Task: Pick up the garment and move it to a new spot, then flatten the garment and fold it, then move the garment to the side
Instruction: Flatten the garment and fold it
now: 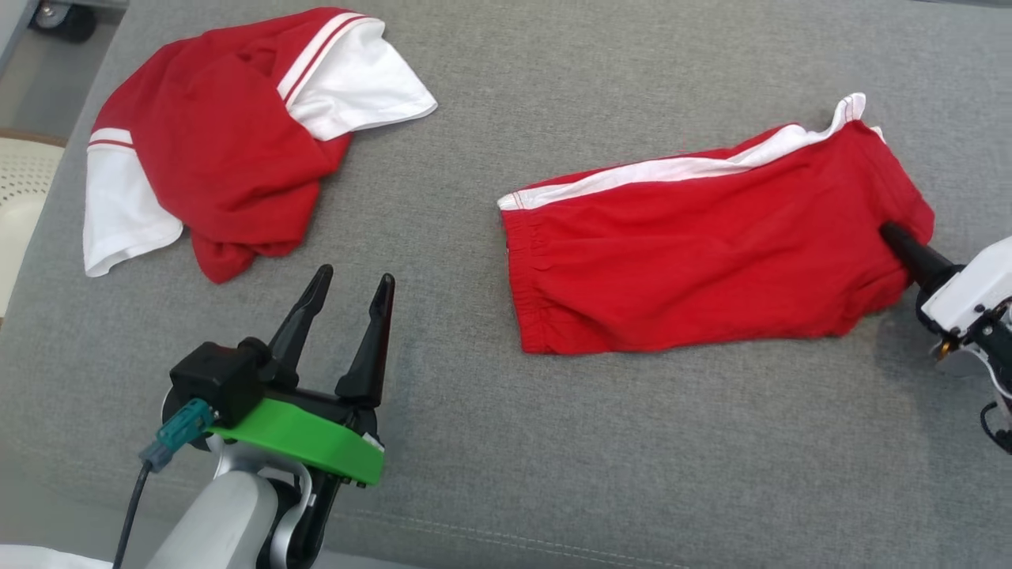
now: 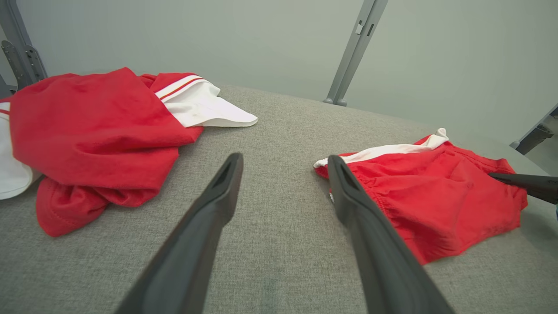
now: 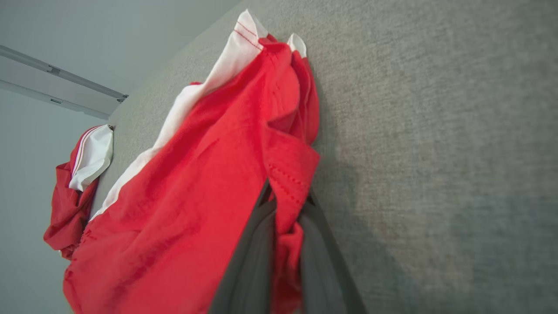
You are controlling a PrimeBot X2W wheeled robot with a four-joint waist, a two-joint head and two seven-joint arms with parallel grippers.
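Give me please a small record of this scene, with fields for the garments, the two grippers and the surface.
surface: grey fabric
shorts: red, white side stripe, lying mostly flat, right side
shirt: red and white, crumpled, far left, apart from the shorts
left gripper: open, holds nothing, on the near side of the shirt
right gripper: shut on the right edge of the shorts

Looks a lab: padded bench (image 1: 553, 458), metal struts (image 2: 354, 52).

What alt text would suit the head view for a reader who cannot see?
The right end effector is shut on the edge of red shorts lying on a grey fabric surface. The left end effector is open and empty; a crumpled red-and-white shirt lies at upper left.
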